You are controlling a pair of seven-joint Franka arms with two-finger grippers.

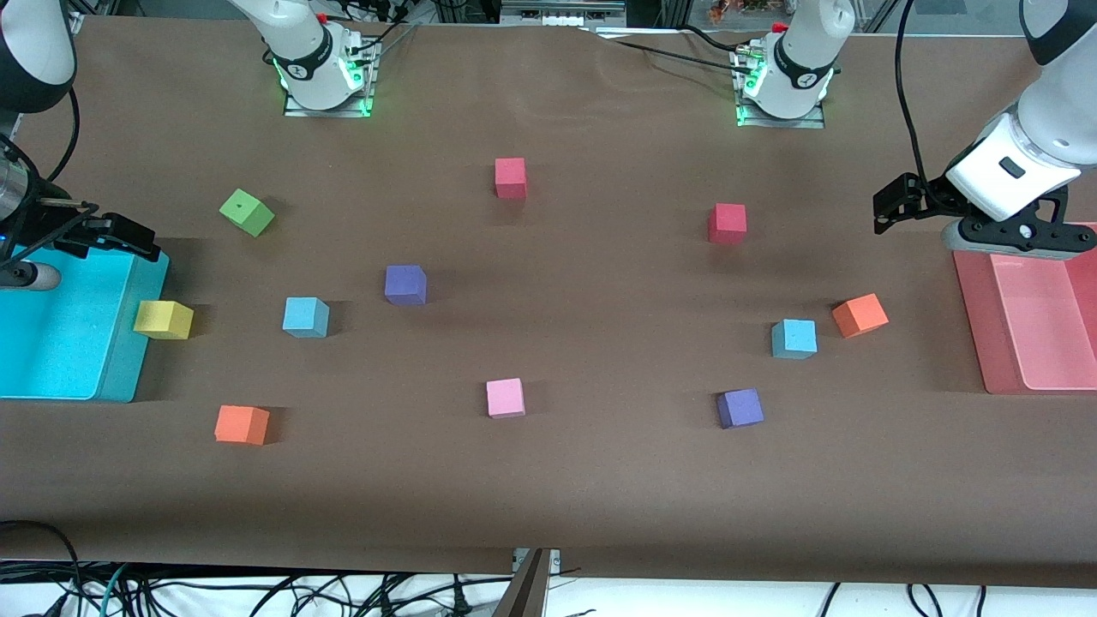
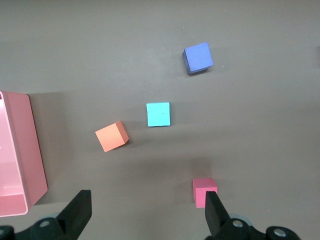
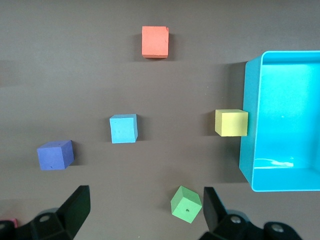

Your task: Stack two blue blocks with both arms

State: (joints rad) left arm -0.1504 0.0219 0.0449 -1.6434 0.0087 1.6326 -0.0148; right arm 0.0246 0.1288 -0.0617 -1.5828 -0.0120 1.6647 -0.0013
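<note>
2 sky-blue blocks sat well apart: one [image 1: 306,317] at centre-left of the frame near the right gripper [image 1: 86,231], one [image 1: 794,338] at centre-right near the left gripper [image 1: 908,201]. Both grippers hung open and empty at the frame's edges.

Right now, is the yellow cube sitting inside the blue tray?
No, the yellow cube rests on the brown table just outside the blue tray, against its outer wall.
</note>
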